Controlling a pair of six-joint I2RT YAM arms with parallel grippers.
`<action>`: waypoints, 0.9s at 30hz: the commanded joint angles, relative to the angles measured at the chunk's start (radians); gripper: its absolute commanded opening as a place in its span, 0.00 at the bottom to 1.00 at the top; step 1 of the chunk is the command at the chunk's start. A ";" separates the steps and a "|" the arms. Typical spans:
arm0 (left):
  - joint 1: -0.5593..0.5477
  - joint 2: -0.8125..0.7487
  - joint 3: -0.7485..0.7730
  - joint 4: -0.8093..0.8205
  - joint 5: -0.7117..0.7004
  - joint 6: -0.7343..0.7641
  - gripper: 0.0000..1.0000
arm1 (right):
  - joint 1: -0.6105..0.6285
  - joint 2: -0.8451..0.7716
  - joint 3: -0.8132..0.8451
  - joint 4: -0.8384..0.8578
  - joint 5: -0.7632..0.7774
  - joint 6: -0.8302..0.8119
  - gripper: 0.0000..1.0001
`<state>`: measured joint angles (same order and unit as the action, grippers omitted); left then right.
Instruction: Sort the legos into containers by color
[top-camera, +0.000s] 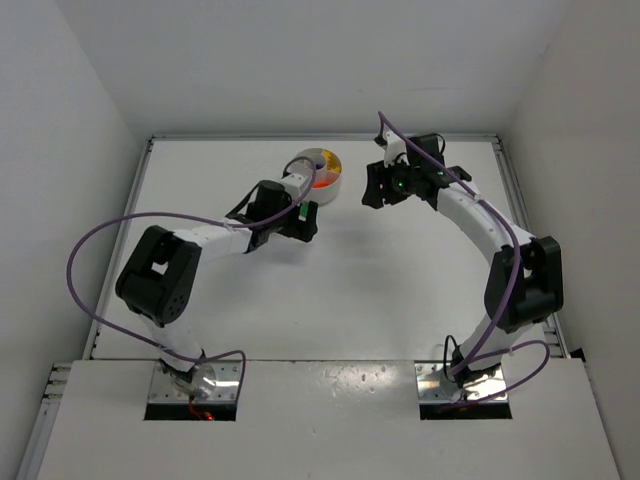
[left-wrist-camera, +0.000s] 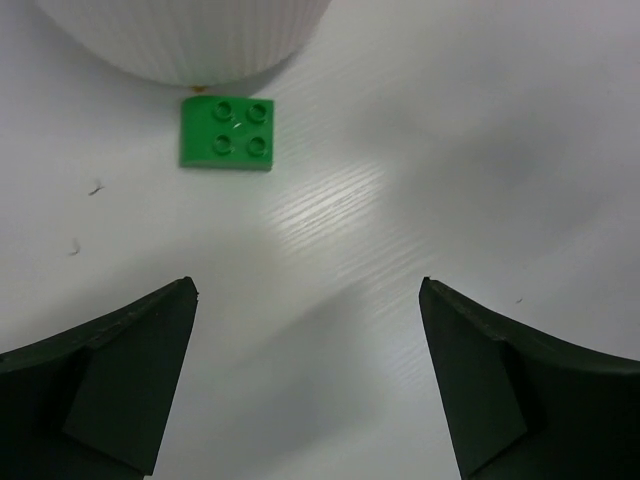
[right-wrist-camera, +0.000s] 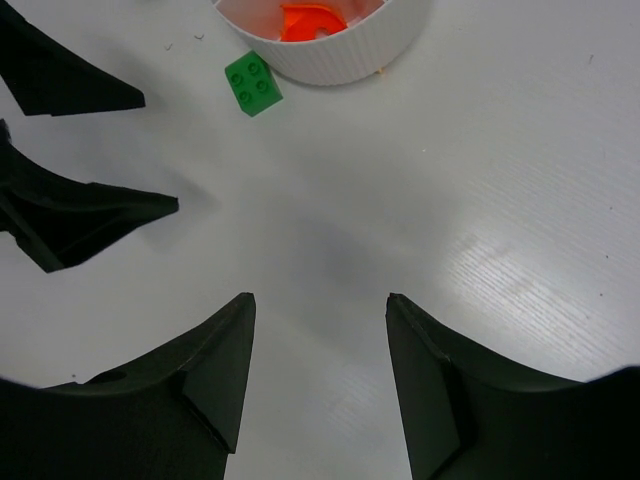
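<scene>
A green two-by-two lego (left-wrist-camera: 228, 133) lies flat on the table, just outside the ribbed wall of the round white dish (left-wrist-camera: 190, 40). My left gripper (left-wrist-camera: 308, 290) is open and empty, low over the table, with the lego ahead of its fingertips. In the right wrist view the same lego (right-wrist-camera: 253, 83) sits by the dish (right-wrist-camera: 400, 40), which holds an orange-red piece (right-wrist-camera: 312, 20). My right gripper (right-wrist-camera: 320, 298) is open and empty over bare table. From above, the dish (top-camera: 305, 158) shows yellow and orange-red contents; the left gripper (top-camera: 300, 218) and the right gripper (top-camera: 378, 186) flank it.
The left gripper's dark fingers (right-wrist-camera: 90, 215) reach into the right wrist view at the left, close to the green lego. White walls enclose the table at the back and both sides. Purple cables loop off both arms.
</scene>
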<state>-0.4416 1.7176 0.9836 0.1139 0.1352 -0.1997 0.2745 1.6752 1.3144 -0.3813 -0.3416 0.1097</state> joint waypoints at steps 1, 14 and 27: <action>-0.040 0.054 0.016 0.139 -0.051 0.003 0.99 | -0.004 0.004 0.028 0.033 -0.002 0.012 0.56; -0.020 0.209 0.084 0.240 -0.144 -0.040 0.98 | -0.004 0.014 0.028 0.033 0.007 0.012 0.56; 0.009 0.346 0.242 0.136 -0.103 -0.083 0.96 | -0.004 0.024 0.048 0.024 -0.002 0.002 0.56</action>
<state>-0.4484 2.0460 1.1774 0.2829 0.0059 -0.2531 0.2745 1.7023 1.3151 -0.3813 -0.3408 0.1097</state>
